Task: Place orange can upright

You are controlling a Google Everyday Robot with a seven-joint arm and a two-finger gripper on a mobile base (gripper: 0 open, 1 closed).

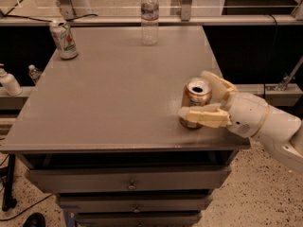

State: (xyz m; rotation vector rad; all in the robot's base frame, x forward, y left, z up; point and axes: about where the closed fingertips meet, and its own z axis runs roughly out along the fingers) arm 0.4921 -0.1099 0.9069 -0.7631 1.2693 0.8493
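Note:
The orange can stands upright on the grey table, near its front right corner, with its open silver top facing up. My gripper reaches in from the right and is open around the can. One beige finger crosses the can's lower front and the other finger lies against its far right side. The white arm runs off past the table's right edge.
A white can with green and red marks stands at the table's back left. A clear water bottle stands at the back middle. Drawers sit under the table top. Small bottles are on a shelf to the left.

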